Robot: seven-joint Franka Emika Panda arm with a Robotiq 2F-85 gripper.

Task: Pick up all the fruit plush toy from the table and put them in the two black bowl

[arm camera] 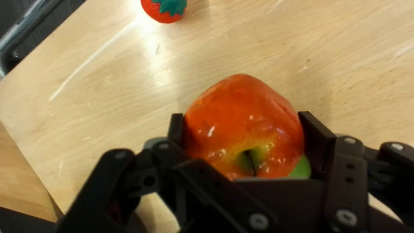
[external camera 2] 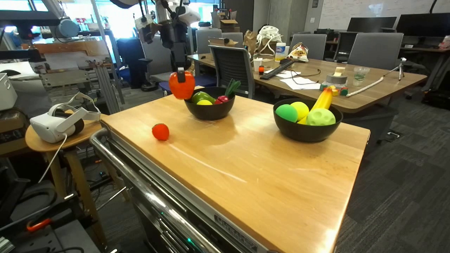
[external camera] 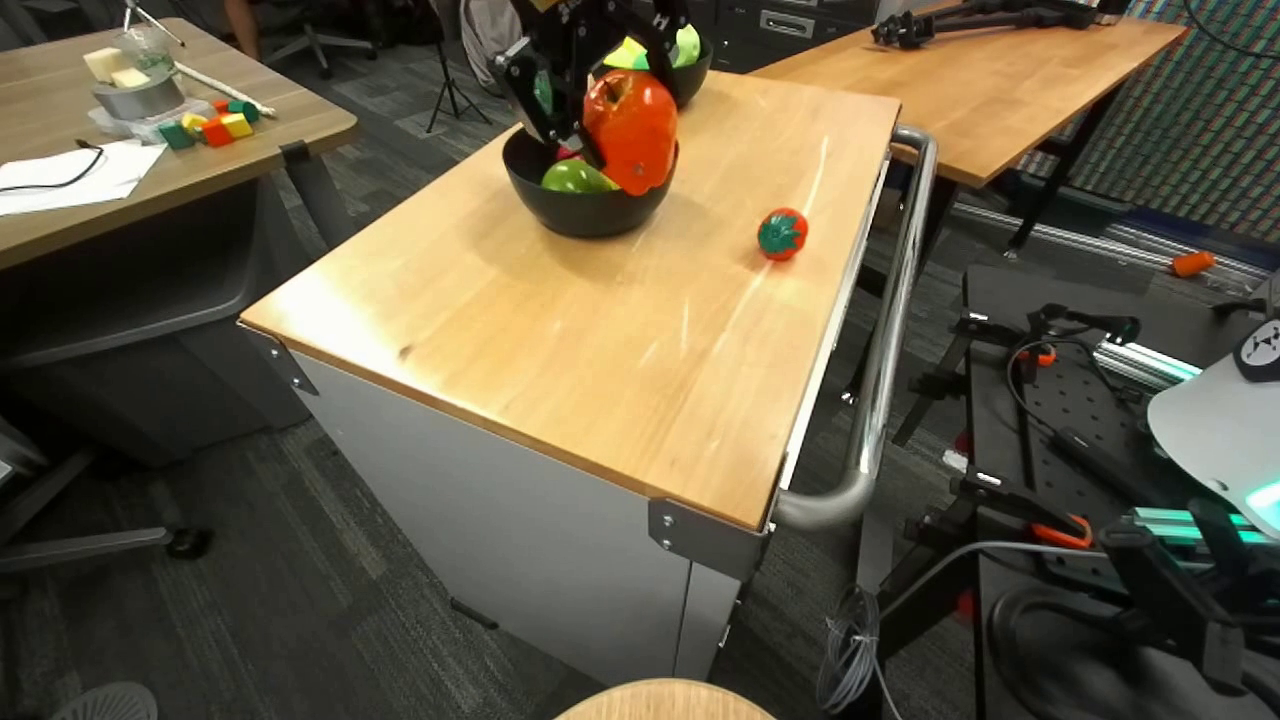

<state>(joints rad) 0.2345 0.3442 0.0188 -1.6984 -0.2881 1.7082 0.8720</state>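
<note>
In the wrist view, the claw (arm camera: 245, 134) is found clamped on a red apple toy (arm camera: 242, 119), its opening being set by that toy's width and its jaws standing against either flank; a strawberry toy (arm camera: 166, 10) is noted lying apart on the tabletop (arm camera: 113, 110). In an exterior view, a radish bowl (external camera 2: 211, 112) and, well apart from it, a banana bowl (external camera 2: 307, 133), both black, are recorded, each already part filled. The apple toy is held at the rim of the radish bowl, much of it appearing outside. In an exterior view, a green fruit (external camera: 578, 177) is seen within the radish bowl, and the side of that bowl is overlapped by the apple toy; whether the rim is touched cannot be determined. The step in hand is judged to be the placing of the apple toy, not yet completed. For the next move, the apple toy should be shifted inward over the radish bowl's contents, clear of the rim, then lowered and let go; the strawberry toy would then be left for pickup
</note>
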